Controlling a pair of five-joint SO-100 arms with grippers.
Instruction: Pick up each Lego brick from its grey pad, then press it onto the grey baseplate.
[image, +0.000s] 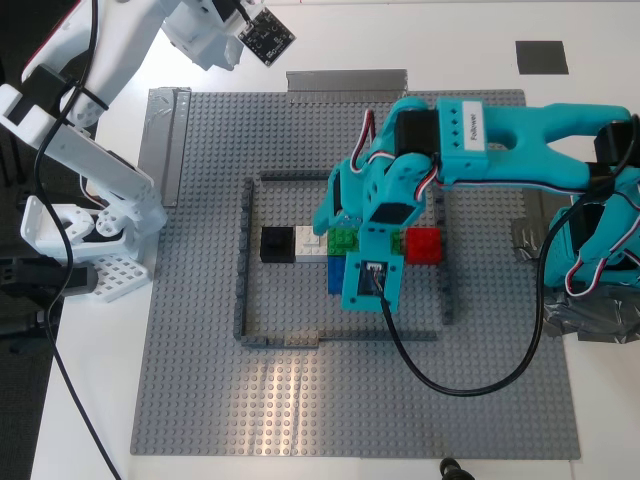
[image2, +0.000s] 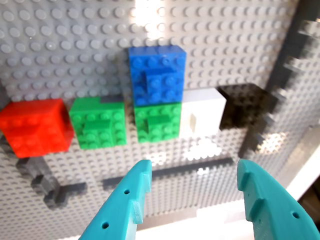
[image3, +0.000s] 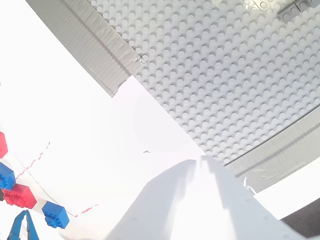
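The black brick (image: 276, 244) and the blue brick (image: 335, 275) sit on the grey baseplate (image: 200, 350), inside its dark outline (image: 243, 260), in a cluster with white, green and red bricks. My first gripper (image2: 192, 195), teal, is open and empty. It hovers over the far side of the cluster (image: 340, 205), with the blue brick (image2: 157, 75) and the black brick (image2: 240, 107) ahead of it. One dark grey pad (image: 541, 57) lies bare at the back right; the other is out of view. My second gripper (image3: 200, 162), white, is shut and empty beyond the plate's back left corner (image: 215, 35).
A white brick (image: 308, 243), a green brick (image: 343, 241) and a red brick (image: 423, 245) stand in the cluster. Silver tape (image: 165, 130) edges the plate. The second wrist view shows loose red (image3: 20, 196) and blue (image3: 55, 214) bricks on the white table.
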